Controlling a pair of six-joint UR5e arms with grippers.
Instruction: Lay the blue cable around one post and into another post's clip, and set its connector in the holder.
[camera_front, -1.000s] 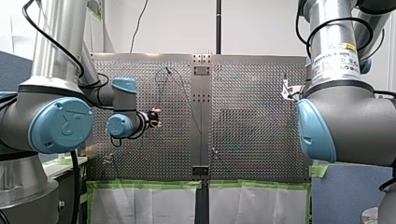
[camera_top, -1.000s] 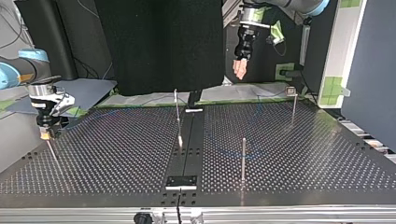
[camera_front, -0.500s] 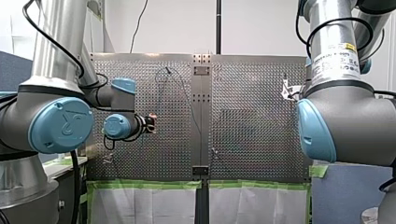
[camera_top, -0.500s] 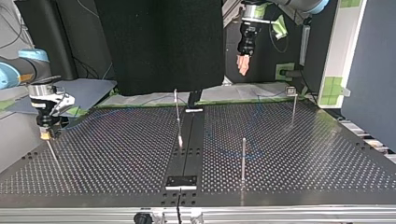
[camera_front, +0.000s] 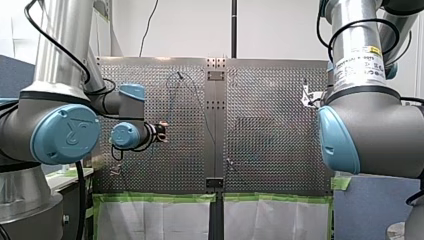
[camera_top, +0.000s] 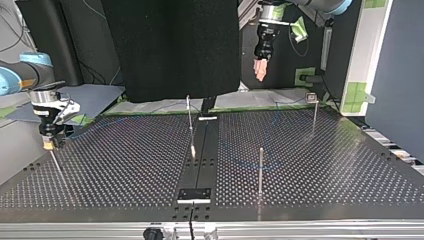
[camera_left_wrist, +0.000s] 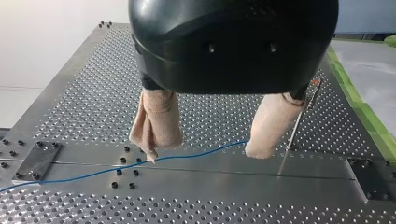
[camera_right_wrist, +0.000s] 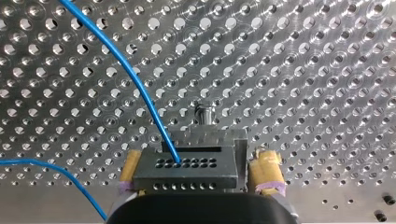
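Note:
In the right wrist view the black connector (camera_right_wrist: 187, 170) sits on a metal holder (camera_right_wrist: 205, 135), with the blue cable (camera_right_wrist: 135, 84) running out of it. My right gripper (camera_right_wrist: 196, 173) is open, its yellow pads (camera_right_wrist: 267, 171) on either side of the connector. At the top view's left this right gripper (camera_top: 48, 142) hangs over a thin post (camera_top: 56, 165). My left gripper (camera_left_wrist: 201, 156) is open and empty, beige pads (camera_left_wrist: 156, 123) apart, high above the blue cable (camera_left_wrist: 196, 153) lying on the table. In the top view the left gripper (camera_top: 261, 67) hovers far above the back edge.
Three more thin posts stand on the perforated table (camera_top: 325, 170): one at the middle (camera_top: 190, 125), one nearer the front (camera_top: 260, 170), one at the back right with a small clip on top (camera_top: 312, 100). A black plate (camera_top: 194, 194) lies at the front middle.
My left gripper lifted and drew back from the table during the first half second, then held still. My right gripper has not moved.

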